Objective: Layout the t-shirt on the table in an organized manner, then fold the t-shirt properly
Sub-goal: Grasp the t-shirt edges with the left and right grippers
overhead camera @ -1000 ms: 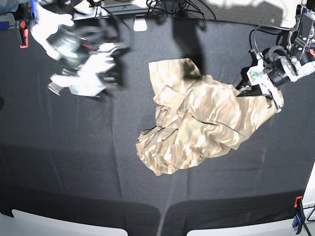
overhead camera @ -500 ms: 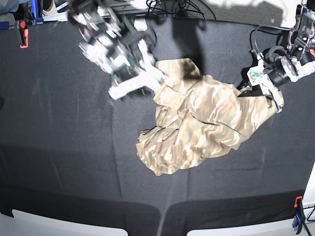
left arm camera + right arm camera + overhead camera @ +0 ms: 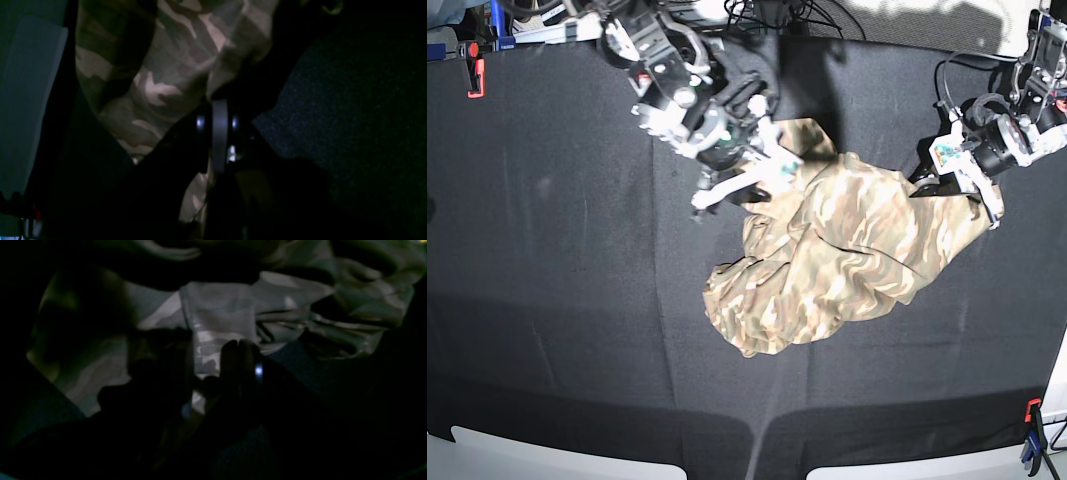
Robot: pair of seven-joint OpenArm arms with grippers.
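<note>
**Soft, bunched shirt needs edge grips, not handfuls**

The t-shirt (image 3: 837,250) looks light, limp and not at all fragile; it should drape and drag rather than hold any shape, and a pinch into the heap would likely catch several layers at once. The better holds are probably a single hem, shoulder seam or sleeve edge, taken at opposite ends so the cloth can be pulled flat.

The left gripper (image 3: 218,110) is clamped on a fold of the t-shirt at the garment's edge, fabric spilling away ahead of its tips. The right gripper (image 3: 208,360) sits over the opposite end of the heap, its jaws apart with a flat band of cloth lying between and just ahead of them; whether they touch it I cannot tell in the dim wrist view.

The shirt is tan, beige and olive-brown camouflage, crumpled into a lumpy mound between the two grippers, resting on the table (image 3: 557,300), with no sleeve or neckline clearly readable.
</note>
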